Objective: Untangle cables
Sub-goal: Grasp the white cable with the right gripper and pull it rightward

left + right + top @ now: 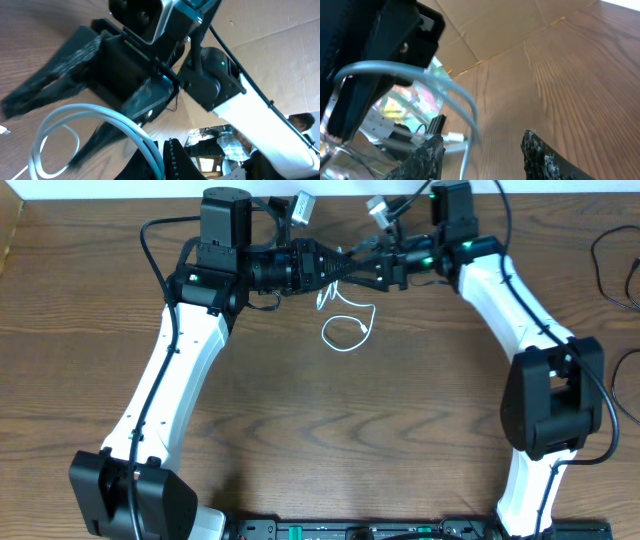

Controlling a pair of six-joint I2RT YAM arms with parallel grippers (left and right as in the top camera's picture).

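1. Left gripper [338, 264] clenched on the white cable [347, 330], near the bench's [400, 440] far edge.
2. Cable's loop lies on the bench below both grippers.
3. Right gripper [368, 268] released, jaws apart, facing the left one closely.

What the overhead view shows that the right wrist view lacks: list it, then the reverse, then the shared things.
Overhead only: the left arm and right arm whole, and the white cable looped on the table. Right wrist only: cardboard behind. Both: the right gripper open, and the white cable at the left gripper.
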